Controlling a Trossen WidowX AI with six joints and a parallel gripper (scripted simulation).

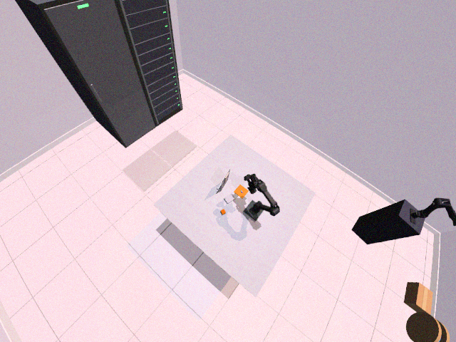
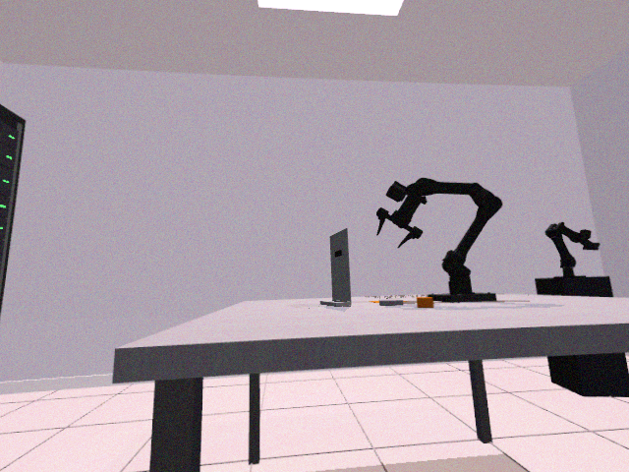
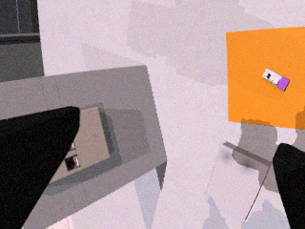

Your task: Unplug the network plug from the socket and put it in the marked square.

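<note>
The plug, white with a purple end, lies inside the orange marked square. The upright grey panel carries a beige socket block with dark openings, partly hidden by a finger in the wrist view. No plug shows in the visible opening. My gripper is open and empty, with its fingers wide apart. It hangs well above the table, between the panel and the arm's base, and touches nothing that I can see.
A small orange block and a low grey object stand on the table near the square. A second arm on a black pedestal and a server rack stand away from the table.
</note>
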